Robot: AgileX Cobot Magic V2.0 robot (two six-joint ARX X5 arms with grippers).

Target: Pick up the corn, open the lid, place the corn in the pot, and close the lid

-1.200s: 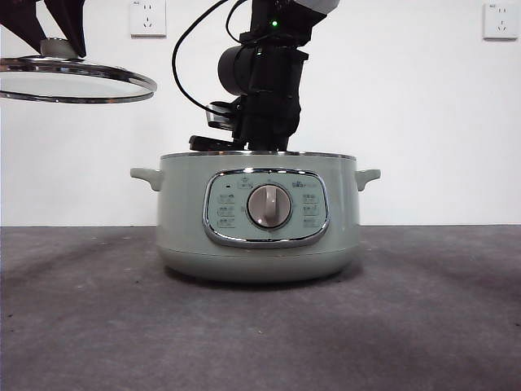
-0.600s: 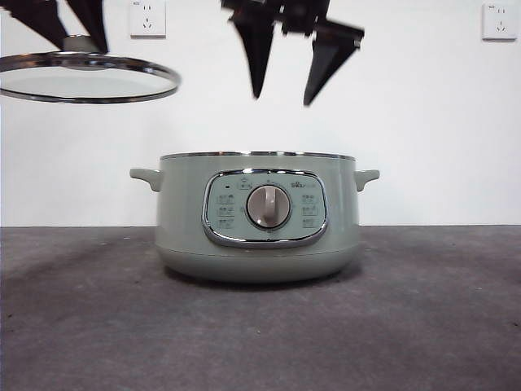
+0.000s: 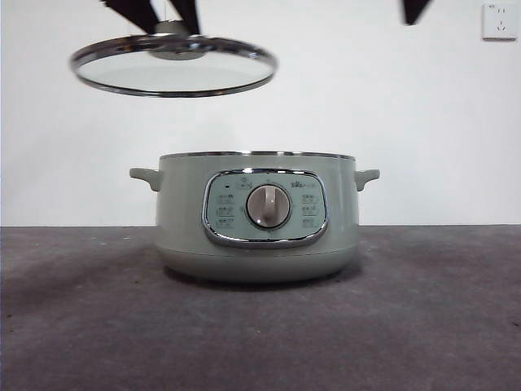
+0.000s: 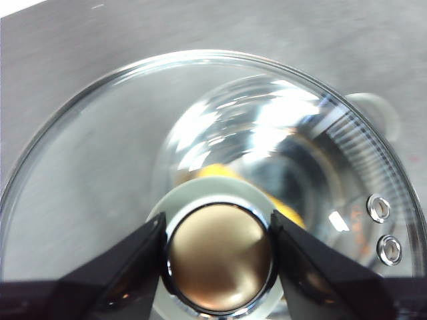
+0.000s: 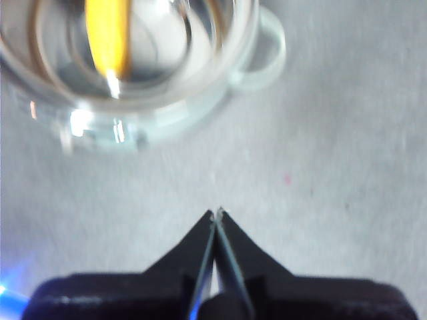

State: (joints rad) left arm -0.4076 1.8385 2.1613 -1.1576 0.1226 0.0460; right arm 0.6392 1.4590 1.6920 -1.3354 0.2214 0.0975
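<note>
The sage-green pot (image 3: 256,216) stands open at the table's middle. The glass lid (image 3: 172,67) hangs tilted in the air, above and slightly left of the pot. My left gripper (image 4: 217,227) is shut on the lid's knob (image 4: 219,260); its jaws show at the top of the front view (image 3: 163,12). The yellow corn (image 5: 107,33) lies inside the pot and also shows through the lid's glass (image 4: 287,212). My right gripper (image 5: 217,215) is shut and empty, high beside the pot's handle (image 5: 267,50), and is only a black tip in the front view (image 3: 415,8).
Grey table surface (image 3: 431,326) surrounds the pot. A white wall with a socket (image 3: 499,20) stands behind.
The lid has moved right, toward the space above the pot. My right gripper has risen out of the pot, withdrawn to the upper right and closed its jaws.
</note>
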